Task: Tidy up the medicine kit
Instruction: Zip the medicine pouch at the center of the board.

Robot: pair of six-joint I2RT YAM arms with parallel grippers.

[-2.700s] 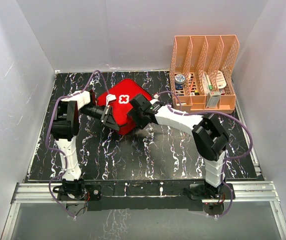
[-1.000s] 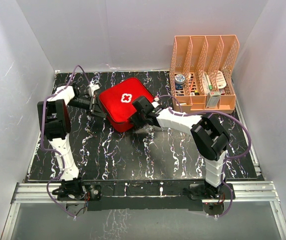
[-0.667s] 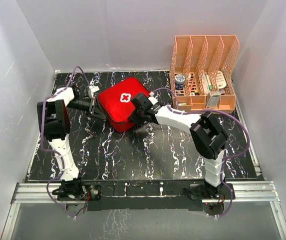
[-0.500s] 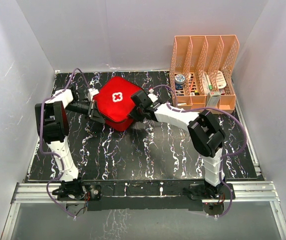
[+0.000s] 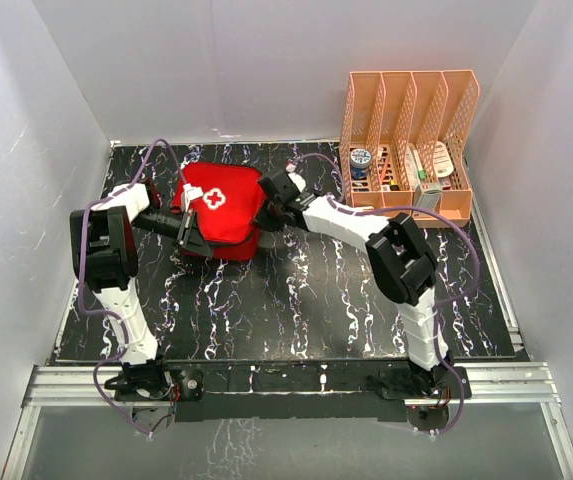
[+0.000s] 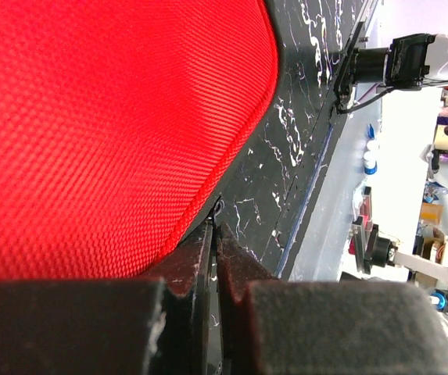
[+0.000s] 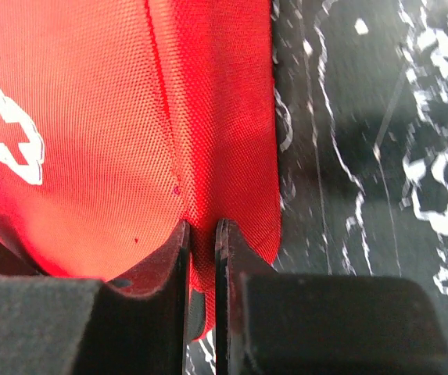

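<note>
The red medicine kit [image 5: 228, 212] lies closed at the back left of the table, its white cross [image 5: 213, 200] facing up. My left gripper [image 5: 194, 243] is at the kit's near left edge, shut on a thin piece at the kit's dark seam [image 6: 215, 226]; the red lid [image 6: 114, 117] fills the left of that view. My right gripper [image 5: 265, 216] is at the kit's right edge, its jaws pinching a fold of the red fabric [image 7: 200, 226]. The kit [image 7: 130, 117] and its cross [image 7: 5, 129] show in the right wrist view.
An orange-pink file rack [image 5: 406, 207] stands at the back right, holding several small medicine items. The black marbled table [image 5: 296, 300] is walled in white on three sides. A metal rail [image 5: 286, 385] runs along the near edge.
The kit has turned and slid to the left, with both grippers staying at its edges. The right arm has stretched further left and back. The left gripper now sits at the kit's near left edge.
</note>
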